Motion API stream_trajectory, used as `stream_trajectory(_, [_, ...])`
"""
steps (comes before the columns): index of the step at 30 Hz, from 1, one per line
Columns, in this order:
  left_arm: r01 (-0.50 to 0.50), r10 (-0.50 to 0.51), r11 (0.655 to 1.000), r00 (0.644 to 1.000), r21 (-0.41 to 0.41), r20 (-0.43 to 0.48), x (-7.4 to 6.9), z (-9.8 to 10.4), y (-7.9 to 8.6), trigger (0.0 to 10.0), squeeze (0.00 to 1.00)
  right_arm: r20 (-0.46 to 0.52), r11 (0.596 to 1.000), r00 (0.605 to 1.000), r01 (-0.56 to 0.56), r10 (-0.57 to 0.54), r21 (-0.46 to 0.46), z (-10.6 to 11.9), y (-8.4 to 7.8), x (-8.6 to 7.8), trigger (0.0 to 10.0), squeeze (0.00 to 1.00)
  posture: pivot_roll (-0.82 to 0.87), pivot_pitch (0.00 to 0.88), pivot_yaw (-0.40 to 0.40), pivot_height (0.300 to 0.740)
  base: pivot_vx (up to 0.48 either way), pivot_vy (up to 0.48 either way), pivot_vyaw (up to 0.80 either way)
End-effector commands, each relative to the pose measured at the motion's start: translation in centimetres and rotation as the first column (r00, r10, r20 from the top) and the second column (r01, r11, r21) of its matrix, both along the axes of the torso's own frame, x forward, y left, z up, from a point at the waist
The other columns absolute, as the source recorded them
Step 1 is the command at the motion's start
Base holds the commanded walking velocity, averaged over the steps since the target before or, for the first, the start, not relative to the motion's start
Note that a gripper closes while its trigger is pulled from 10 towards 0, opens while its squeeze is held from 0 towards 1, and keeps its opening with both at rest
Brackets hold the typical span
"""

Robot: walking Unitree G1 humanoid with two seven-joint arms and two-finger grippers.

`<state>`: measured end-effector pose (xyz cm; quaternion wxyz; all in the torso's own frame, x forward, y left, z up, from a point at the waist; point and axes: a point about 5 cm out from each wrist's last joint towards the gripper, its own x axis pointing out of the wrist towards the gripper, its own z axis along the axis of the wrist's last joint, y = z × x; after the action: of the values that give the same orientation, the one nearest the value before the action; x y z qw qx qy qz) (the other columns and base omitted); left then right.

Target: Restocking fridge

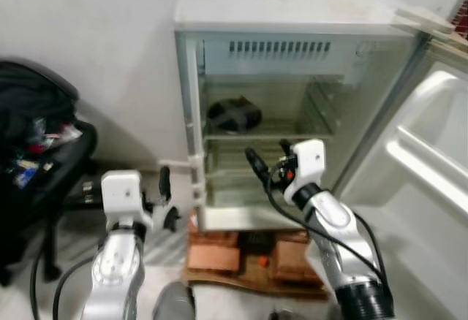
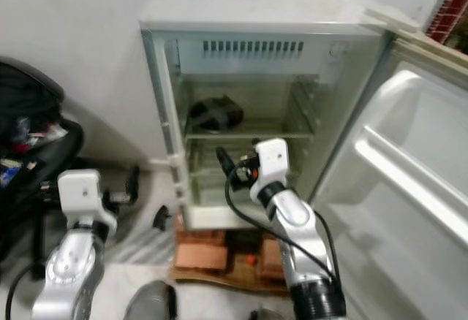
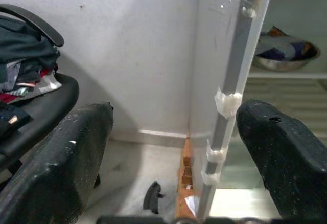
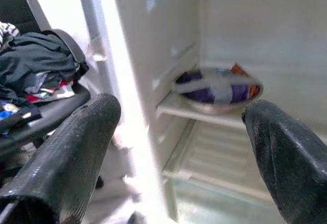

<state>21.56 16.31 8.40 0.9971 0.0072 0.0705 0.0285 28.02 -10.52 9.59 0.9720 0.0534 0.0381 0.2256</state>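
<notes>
A small fridge (image 1: pixel 292 20) stands on bricks (image 1: pixel 216 250) against a white wall, its door (image 1: pixel 431 152) swung wide to the right, beside a chair (image 1: pixel 44 166) piled with clothes. A bowl (image 1: pixel 232 114) rests flat at the left end of the upper shelf (image 1: pixel 267 136), rim upward. The right gripper (image 1: pixel 269 157) hangs before the lower shelves with fingers spread and empty; the left gripper (image 1: pixel 167 199), also spread and empty, sits by the fridge's left edge.

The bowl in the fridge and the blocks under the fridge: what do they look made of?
Bowl: probably metal, with a dull silvery rim and wall; its dark contents are unclear. Blocks: likely brick, reddish-orange, matte and rough-edged.
</notes>
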Motion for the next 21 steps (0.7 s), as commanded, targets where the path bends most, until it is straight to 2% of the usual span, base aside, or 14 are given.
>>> stream_trajectory(1, [0.002,-0.003,1.0,0.999,0.014,0.043,0.7,1.0,0.1,10.0,0.0,0.019,1.0,1.0,0.003,-0.004,0.012,0.7,0.1,0.2,10.0,0.0,0.12,0.034,-0.017,0.74,-0.251,0.0,0.0])
stream_trajectory(3, [0.003,-0.003,1.0,0.999,0.013,0.041,0.7,1.0,0.2,10.0,0.0,0.016,1.0,1.0,0.004,-0.004,0.014,0.8,0.1,0.1,10.0,0.0,0.12,0.035,-0.016,0.74,-0.251,0.0,0.0])
stream_trajectory(5, [0.015,-0.016,1.0,0.999,0.024,0.039,0.7,0.9,0.1,10.0,0.0,0.066,1.0,0.998,-0.005,0.007,-0.025,1.4,0.2,0.2,10.0,0.0,0.12,0.033,-0.016,0.74,-0.251,0.0,0.0])
stream_trajectory(7, [0.008,-0.008,1.0,0.999,0.021,0.034,0.5,0.7,0.3,10.0,0.0,0.085,1.0,0.996,-0.006,0.008,-0.024,2.0,0.2,0.4,10.0,0.0,0.11,0.033,-0.014,0.74,-0.251,0.0,0.0])
stream_trajectory(14, [0.008,-0.008,1.0,1.0,0.018,0.022,0.3,0.5,0.1,10.0,0.0,0.081,1.0,0.997,0.008,-0.006,-0.026,1.9,0.0,0.5,10.0,0.0,0.11,0.039,-0.018,0.74,-0.251,0.0,0.0])
stream_trajectory(21, [0.013,-0.013,1.0,1.0,0.016,0.021,0.3,0.4,0.0,10.0,0.0,0.087,0.999,0.996,0.013,-0.01,-0.035,2.0,0.0,0.5,10.0,0.0,0.11,0.041,-0.02,0.74,0.0,0.0,0.0])
